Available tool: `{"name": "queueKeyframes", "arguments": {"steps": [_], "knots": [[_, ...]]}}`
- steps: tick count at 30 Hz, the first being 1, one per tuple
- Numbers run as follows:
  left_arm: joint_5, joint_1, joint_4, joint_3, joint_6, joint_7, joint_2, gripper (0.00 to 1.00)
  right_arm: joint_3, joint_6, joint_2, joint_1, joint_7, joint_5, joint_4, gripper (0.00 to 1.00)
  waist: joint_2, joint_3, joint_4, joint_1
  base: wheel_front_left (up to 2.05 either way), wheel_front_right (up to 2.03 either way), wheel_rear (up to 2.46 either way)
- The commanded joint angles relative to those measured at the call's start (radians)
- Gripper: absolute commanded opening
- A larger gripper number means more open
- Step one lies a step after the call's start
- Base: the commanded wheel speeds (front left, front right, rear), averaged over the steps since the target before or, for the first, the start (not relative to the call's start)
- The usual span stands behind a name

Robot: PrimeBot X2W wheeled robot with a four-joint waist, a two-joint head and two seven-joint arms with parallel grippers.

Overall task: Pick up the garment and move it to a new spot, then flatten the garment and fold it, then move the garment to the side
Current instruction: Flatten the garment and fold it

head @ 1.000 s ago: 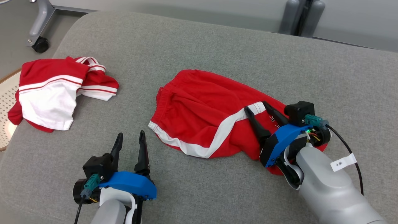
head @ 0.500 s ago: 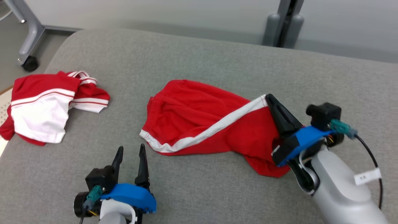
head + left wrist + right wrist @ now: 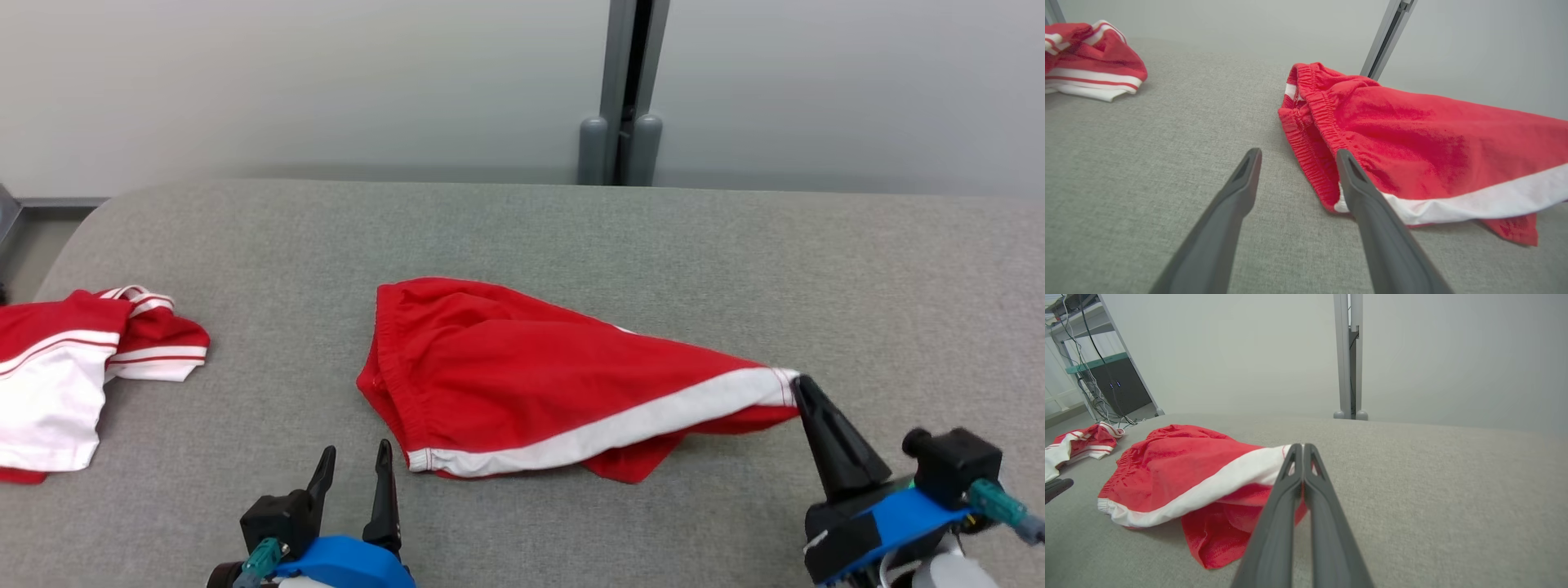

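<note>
The garment [image 3: 531,376] is a pair of red shorts with a white side stripe, lying in the middle of the grey cushion. My right gripper [image 3: 800,385] is shut on the garment's white-striped right corner and holds that end lifted and stretched toward the lower right. In the right wrist view the shut right gripper [image 3: 1302,448] pinches the stripe's end, and the garment [image 3: 1180,469] sags to the left. My left gripper [image 3: 354,457] stands open at the lower left, just short of the elastic waistband. In the left wrist view the open left gripper [image 3: 1296,157] points at the waistband of the garment [image 3: 1412,134].
A second red and white garment [image 3: 73,367] lies crumpled at the cushion's left edge, also seen in the left wrist view [image 3: 1090,73]. The grey cushion [image 3: 735,269] stretches bare to the right and back. A grey post [image 3: 624,90] and pale wall stand behind.
My right gripper shut on the stripe's corner, then lifted and pulled it to the lower right, stretching the shorts out. The head camera tilted up. The left gripper stayed open.
</note>
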Motion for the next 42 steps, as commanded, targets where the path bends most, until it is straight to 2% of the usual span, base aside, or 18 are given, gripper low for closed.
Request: {"name": "queueKeyframes", "arguments": {"steps": [1, 7, 8, 9, 10, 11, 16, 24, 33, 39, 42], "knots": [[0.003, 0.008, 0.002, -0.001, 0.001, -0.003, 0.001, 1.00, 0.000, 0.000, -0.003, 0.028, -0.003, -0.007, -0.001, 0.00, 0.0000, -0.019, -0.022, 0.0002, 0.00, 0.00, 0.00], [0.011, 0.032, 0.009, 0.010, 0.006, -0.003, 0.001, 1.00, 0.011, 0.000, 0.034, 0.110, -0.003, -0.049, 0.060, 0.00, 0.0000, -0.026, -0.048, 0.0002, 0.00, 0.00, 0.00], [0.013, 0.035, 0.009, 0.014, 0.007, -0.003, 0.001, 1.00, 0.003, 0.000, 0.041, 0.115, -0.003, -0.057, 0.075, 0.09, 0.0000, -0.027, -0.050, 0.0002, 0.00, 0.00, 0.00], [0.017, 0.040, 0.009, 0.018, 0.007, -0.003, 0.001, 1.00, -0.002, 0.000, 0.048, 0.123, -0.003, -0.068, 0.096, 0.22, 0.0000, -0.028, -0.052, 0.0002, 0.00, 0.00, 0.00], [0.020, 0.045, 0.009, 0.022, 0.006, -0.003, 0.001, 1.00, -0.015, 0.000, 0.058, 0.127, -0.003, -0.079, 0.118, 0.44, 0.0000, -0.029, -0.054, 0.0002, 0.00, 0.00, 0.00], [0.023, 0.048, 0.008, 0.026, 0.006, -0.003, 0.001, 1.00, -0.039, 0.000, 0.063, 0.127, -0.003, -0.104, 0.149, 1.00, 0.0000, -0.029, -0.055, 0.0002, 0.00, 0.00, 0.00], [0.063, 0.060, -0.009, 0.058, 0.007, -0.003, 0.001, 1.00, -0.140, 0.000, 0.148, 0.093, -0.003, -0.231, 0.148, 1.00, 0.0000, -0.030, -0.066, 0.0002, 0.00, 0.00, 0.00], [0.141, 0.076, -0.040, 0.078, -0.003, -0.003, 0.001, 1.00, -0.223, 0.000, 0.216, 0.092, -0.003, -0.362, 0.068, 1.00, 0.0000, -0.049, -0.080, 0.0002, 0.00, 0.00, 0.00], [0.146, 0.082, -0.043, 0.059, -0.023, -0.003, 0.000, 1.00, -0.227, 0.000, 0.236, 0.111, -0.003, -0.368, 0.101, 1.00, 0.0000, -0.051, -0.087, 0.0002, 0.00, 0.00, 0.00], [0.131, 0.054, 0.003, 0.020, -0.072, -0.003, 0.001, 1.00, -0.211, 0.000, 0.238, 0.099, -0.003, -0.356, 0.120, 1.00, 0.0000, -0.029, -0.096, 0.0002, 0.00, 0.00, 0.00], [0.122, 0.041, 0.020, 0.018, -0.081, -0.003, 0.001, 1.00, -0.204, 0.000, 0.238, 0.091, -0.003, -0.353, 0.126, 1.00, 0.0000, -0.017, -0.102, 0.0002, 0.00, 0.00, 0.00]]}}
